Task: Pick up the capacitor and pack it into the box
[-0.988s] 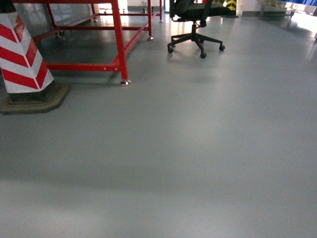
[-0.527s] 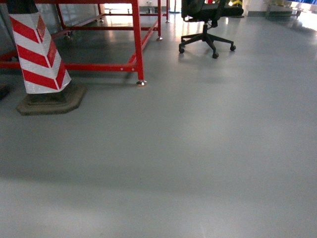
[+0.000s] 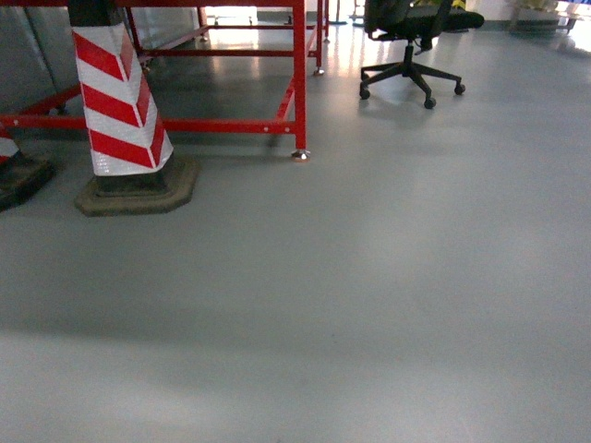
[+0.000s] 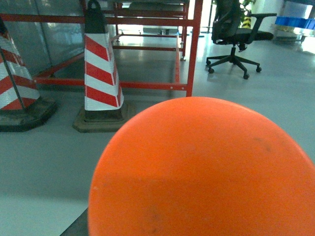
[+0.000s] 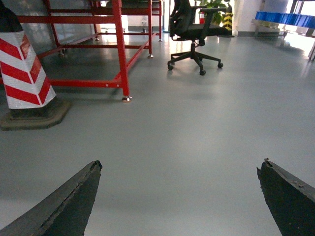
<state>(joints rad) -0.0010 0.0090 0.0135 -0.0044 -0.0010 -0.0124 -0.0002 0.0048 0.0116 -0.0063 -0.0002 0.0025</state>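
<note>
Right wrist view shows the right gripper [image 5: 179, 196] spread wide over bare grey floor [image 3: 369, 277]; no box shows anywhere. An orange dome [image 4: 202, 169] blocks the left wrist view, hiding its jaws. Striped cone [image 3: 118, 106], red frame [image 3: 297, 74] and office chair [image 3: 411, 37] stand beyond.

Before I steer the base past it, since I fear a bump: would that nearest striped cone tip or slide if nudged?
The cone likely resists tipping: it sits in a broad dark base that looks heavy. Pushed low, it would probably slide on the smooth, glossy floor.
</note>
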